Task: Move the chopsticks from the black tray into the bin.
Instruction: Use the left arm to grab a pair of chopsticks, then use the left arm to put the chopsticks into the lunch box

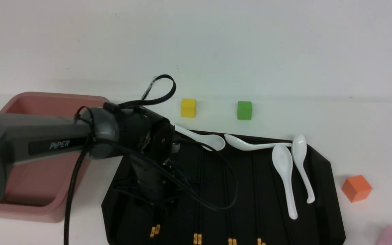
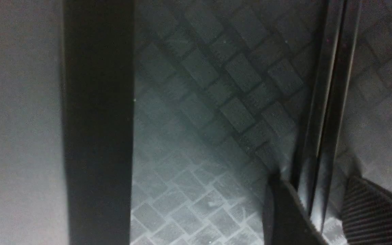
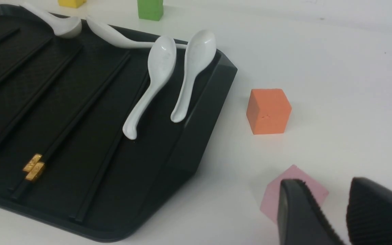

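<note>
front view faces forward over the black tray (image 1: 322, 170); left wrist sits close above it, right wrist farther.

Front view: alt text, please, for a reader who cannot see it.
The left arm reaches down over the black tray, which holds black chopsticks in pairs and four white spoons. The pink bin sits to the tray's left; coloured cubes lie on the white table.

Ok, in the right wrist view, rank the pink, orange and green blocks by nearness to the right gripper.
From the right gripper:
1. Pink block, just beside it.
2. Orange block, off the tray's corner.
3. Green block, past the tray's far edge.
</note>
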